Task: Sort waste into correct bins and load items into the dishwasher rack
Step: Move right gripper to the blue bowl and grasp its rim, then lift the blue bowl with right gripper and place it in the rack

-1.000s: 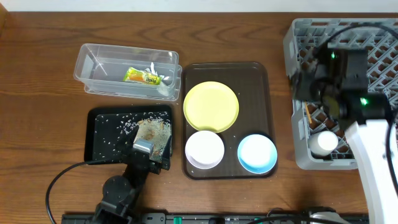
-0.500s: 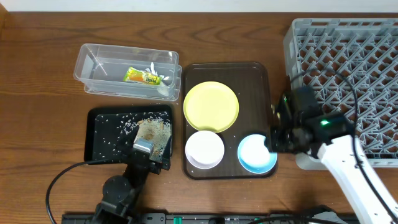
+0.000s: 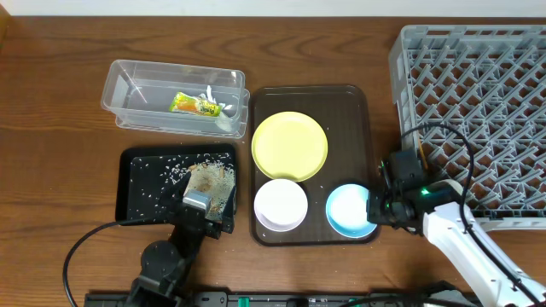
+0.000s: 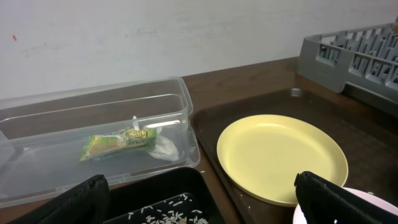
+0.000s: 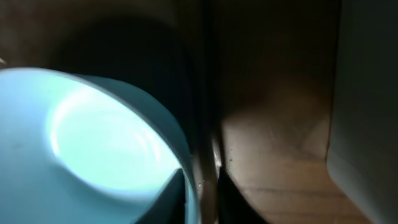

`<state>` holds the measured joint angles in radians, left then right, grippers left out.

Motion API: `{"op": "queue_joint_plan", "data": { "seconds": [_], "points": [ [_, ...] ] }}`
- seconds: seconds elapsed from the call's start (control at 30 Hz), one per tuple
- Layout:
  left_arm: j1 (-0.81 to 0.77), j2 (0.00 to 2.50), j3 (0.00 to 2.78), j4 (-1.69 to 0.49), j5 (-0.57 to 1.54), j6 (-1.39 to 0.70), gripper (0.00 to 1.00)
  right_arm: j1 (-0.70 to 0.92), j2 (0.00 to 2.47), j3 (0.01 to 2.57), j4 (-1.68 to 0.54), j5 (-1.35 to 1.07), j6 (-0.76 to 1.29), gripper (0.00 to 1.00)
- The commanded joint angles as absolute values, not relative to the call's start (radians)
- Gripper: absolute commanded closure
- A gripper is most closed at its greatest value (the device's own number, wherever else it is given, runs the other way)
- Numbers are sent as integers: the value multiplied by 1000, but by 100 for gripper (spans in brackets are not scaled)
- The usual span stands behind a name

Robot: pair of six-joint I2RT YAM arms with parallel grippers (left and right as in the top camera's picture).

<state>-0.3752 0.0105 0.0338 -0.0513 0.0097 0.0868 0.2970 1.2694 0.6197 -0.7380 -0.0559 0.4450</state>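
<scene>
My right gripper (image 3: 375, 207) is at the rim of the light-blue bowl (image 3: 348, 211); I cannot tell if it pinches. My left gripper (image 4: 199, 200) is spread wide.

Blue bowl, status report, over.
Left gripper open above black tray. Right gripper at light-blue bowl rim, grip unclear. Bowl sits in brown tray. Nothing blocking toward rack.

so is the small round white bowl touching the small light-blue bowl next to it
Apart. The overhead view shows a strip of the dark brown serving tray between the small white bowl and the small light-blue bowl.
</scene>
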Motion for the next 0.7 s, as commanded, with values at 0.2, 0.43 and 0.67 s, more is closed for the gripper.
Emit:
{"op": "queue_joint_plan", "data": {
  "seconds": [0.2,0.43,0.67],
  "points": [
    [-378,4,4,-69,8,104,3,308,1219,785,-837,-64,409,99],
    [-378,4,4,-69,8,104,3,308,1182,1114,-981,364,403,99],
    [-378,4,4,-69,8,104,3,300,1192,1182,-969,928,461,99]
  ]
}}
